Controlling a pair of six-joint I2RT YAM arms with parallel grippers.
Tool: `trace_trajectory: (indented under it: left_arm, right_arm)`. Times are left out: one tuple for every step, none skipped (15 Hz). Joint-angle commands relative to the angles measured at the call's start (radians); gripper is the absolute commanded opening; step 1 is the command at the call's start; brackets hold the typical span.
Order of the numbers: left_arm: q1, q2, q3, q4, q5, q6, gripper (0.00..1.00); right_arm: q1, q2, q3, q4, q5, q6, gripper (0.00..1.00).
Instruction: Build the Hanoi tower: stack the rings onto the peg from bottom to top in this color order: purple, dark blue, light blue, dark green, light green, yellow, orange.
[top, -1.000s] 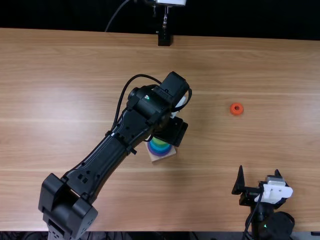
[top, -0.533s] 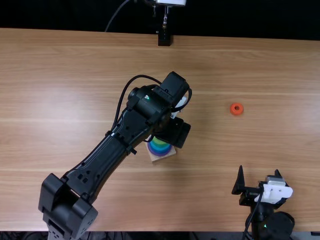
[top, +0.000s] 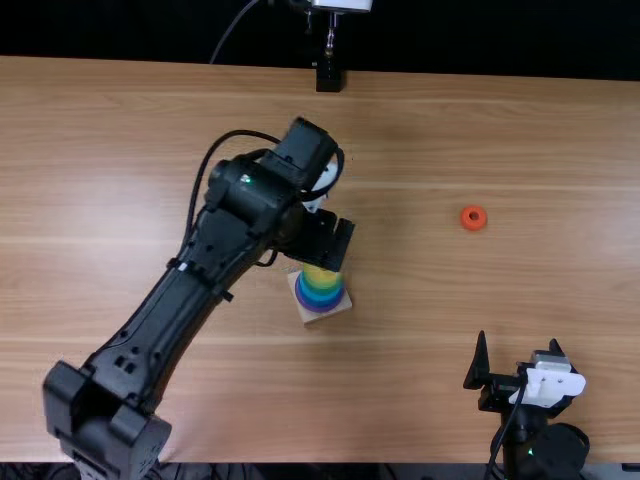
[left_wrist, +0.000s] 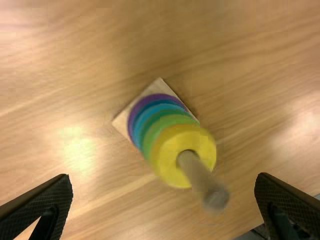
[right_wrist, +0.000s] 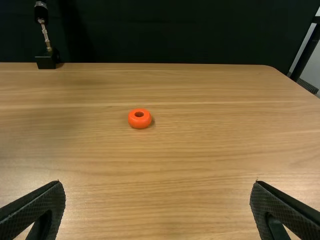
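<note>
Rings (top: 320, 293) sit stacked on the peg (left_wrist: 197, 175), yellow uppermost, just below the middle of the top view. Right by them is the left gripper (top: 322, 241), wide and empty. An orange ring (top: 473, 218) lies right of centre; at lower right, the right gripper (top: 518, 340) gapes wide, empty too.

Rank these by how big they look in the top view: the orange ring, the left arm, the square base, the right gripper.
1. Left arm
2. Right gripper
3. Square base, going by its outline, since rings cover much of it
4. Orange ring
</note>
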Motion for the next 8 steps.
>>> trace_trajectory:
  left_arm:
    - [0.036,-0.083,0.049,0.004,-0.008,0.004,1.0]
    - [0.066,-0.118,0.049,0.034,-0.008,0.004,1.0]
    - [0.089,-0.167,0.043,0.089,-0.008,0.004,1.0]
    - [0.114,-0.227,0.022,0.15,-0.01,0.004,1.0]
    - [0.145,-0.281,-0.055,0.203,-0.012,0.004,1.0]
    - [0.177,-0.362,-0.172,0.291,-0.012,0.004,1.0]
    - [0.218,-0.466,-0.277,0.402,-0.012,0.004,1.0]
    - [0.264,-0.546,-0.38,0.521,-0.014,0.004,1.0]
  right_arm:
    - [-0.007,-0.012,-0.069,-0.063,0.003,0.007,1.0]
    - [-0.007,-0.012,-0.069,-0.063,0.003,0.007,1.0]
    - [-0.007,-0.012,-0.069,-0.063,0.001,0.007,1.0]
    - [-0.007,-0.012,-0.069,-0.063,0.001,0.007,1.0]
    - [-0.007,-0.012,-0.069,-0.063,0.001,0.007,1.0]
    - [-0.007,-0.012,-0.069,-0.063,0.003,0.007,1.0]
    - [-0.007,-0.012,-0.069,-0.063,0.003,0.007,1.0]
    - [-0.007,-0.012,-0.069,-0.063,0.003,0.007,1.0]
